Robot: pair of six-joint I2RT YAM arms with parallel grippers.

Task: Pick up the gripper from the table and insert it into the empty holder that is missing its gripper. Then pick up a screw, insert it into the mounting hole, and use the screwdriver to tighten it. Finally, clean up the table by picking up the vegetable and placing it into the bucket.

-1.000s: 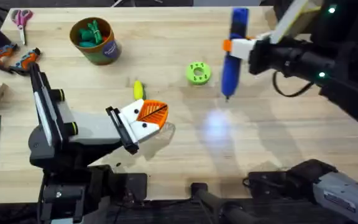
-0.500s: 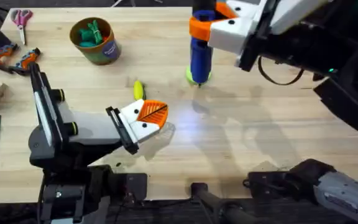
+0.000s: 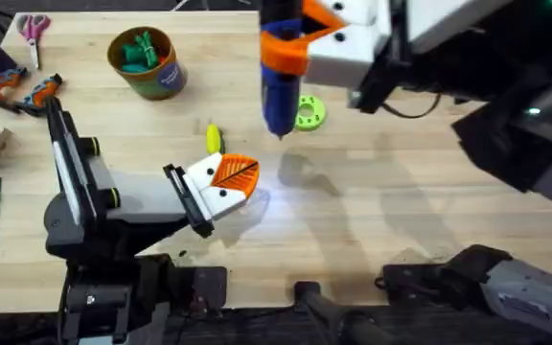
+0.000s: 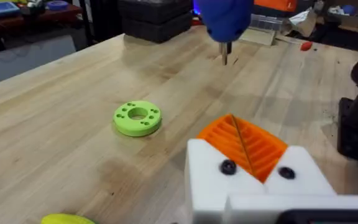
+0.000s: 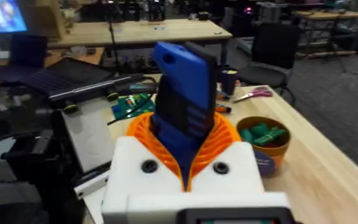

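At the far left of the bench (image 3: 429,220), the bucket (image 3: 146,61) stands upright with dark green toy pieces inside. Nearer the middle, the yellow-green vegetable (image 3: 213,138) lies just beyond the left gripper (image 3: 226,182), whose jaws are closed, orange pads pressed together with nothing between them. Right of that, the right gripper (image 3: 300,43) hangs above the bench, jaws clamped on the blue screwdriver (image 3: 279,81), tip down, just beside the lime-green disc (image 3: 308,112).

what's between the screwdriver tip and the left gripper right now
Bare wood. In the left wrist view, only tabletop separates the screwdriver tip from the left gripper; the green disc sits off to the side.
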